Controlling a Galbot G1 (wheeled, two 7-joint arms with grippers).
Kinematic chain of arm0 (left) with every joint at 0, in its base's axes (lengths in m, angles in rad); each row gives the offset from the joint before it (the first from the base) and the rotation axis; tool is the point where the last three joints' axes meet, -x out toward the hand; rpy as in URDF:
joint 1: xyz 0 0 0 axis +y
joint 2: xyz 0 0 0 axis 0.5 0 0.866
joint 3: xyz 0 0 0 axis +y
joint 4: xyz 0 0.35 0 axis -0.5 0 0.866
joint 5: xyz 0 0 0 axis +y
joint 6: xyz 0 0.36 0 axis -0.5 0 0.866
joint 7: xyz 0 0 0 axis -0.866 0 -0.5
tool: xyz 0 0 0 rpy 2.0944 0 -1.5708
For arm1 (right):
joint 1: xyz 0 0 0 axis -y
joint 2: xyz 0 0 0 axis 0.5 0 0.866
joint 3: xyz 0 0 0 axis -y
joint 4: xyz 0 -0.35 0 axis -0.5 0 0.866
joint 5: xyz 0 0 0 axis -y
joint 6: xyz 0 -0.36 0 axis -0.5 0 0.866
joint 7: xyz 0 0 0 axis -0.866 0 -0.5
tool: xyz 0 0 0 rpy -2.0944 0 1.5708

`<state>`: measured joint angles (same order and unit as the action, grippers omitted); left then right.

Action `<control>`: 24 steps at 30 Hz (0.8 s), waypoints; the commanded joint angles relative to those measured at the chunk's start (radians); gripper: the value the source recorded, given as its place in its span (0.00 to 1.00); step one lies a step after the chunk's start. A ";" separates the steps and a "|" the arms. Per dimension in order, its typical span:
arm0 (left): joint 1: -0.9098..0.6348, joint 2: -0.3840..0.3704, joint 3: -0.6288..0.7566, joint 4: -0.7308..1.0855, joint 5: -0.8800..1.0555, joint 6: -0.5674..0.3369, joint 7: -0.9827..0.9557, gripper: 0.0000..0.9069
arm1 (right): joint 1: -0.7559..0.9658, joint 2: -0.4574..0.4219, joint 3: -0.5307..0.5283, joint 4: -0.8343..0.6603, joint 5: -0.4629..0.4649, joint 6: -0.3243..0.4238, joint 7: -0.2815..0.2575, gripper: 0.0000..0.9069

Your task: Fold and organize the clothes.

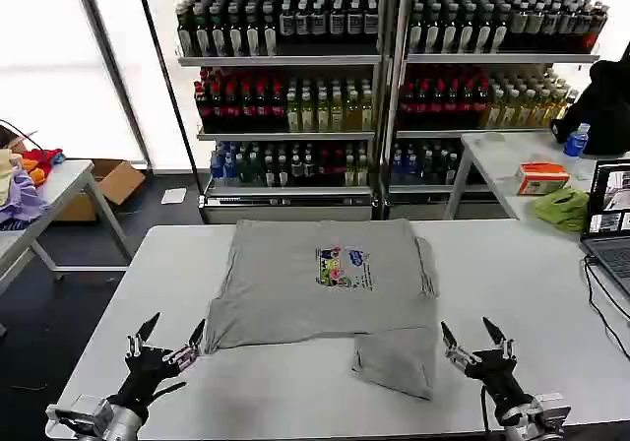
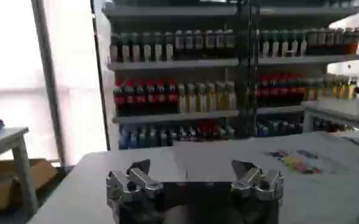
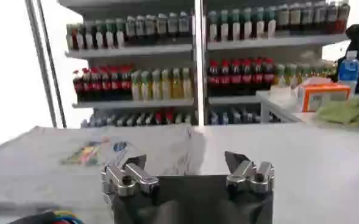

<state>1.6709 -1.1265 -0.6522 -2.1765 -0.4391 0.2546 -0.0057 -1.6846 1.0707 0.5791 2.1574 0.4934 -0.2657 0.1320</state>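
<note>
Both claws, left [image 1: 167, 341] and right [image 1: 471, 340], gape at the shirt's [image 1: 315, 279] near edge.

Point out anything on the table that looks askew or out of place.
The grey shirt lies partly folded and lopsided: one flap juts toward the right gripper, and its near left corner is rumpled beside the left gripper. Both grippers are open.
</note>
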 commanded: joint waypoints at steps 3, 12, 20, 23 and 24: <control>-0.041 0.079 0.125 0.019 -0.109 0.238 -0.066 1.00 | -0.007 0.013 -0.082 0.058 -0.028 -0.206 0.102 1.00; -0.094 0.067 0.122 0.070 -0.113 0.231 -0.062 1.00 | 0.048 0.066 -0.169 0.028 -0.045 -0.224 0.113 1.00; -0.157 0.043 0.143 0.135 -0.138 0.218 -0.066 1.00 | 0.055 0.077 -0.192 0.014 -0.041 -0.219 0.105 1.00; -0.182 0.038 0.162 0.168 -0.138 0.198 -0.065 1.00 | 0.055 0.076 -0.194 0.007 -0.041 -0.218 0.102 1.00; -0.194 0.036 0.167 0.186 -0.132 0.192 -0.065 1.00 | 0.054 0.076 -0.193 0.006 -0.041 -0.218 0.102 1.00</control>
<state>1.5474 -1.0839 -0.5271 -2.0747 -0.5569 0.4499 -0.0667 -1.6398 1.1366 0.4127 2.1658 0.4570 -0.4595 0.2203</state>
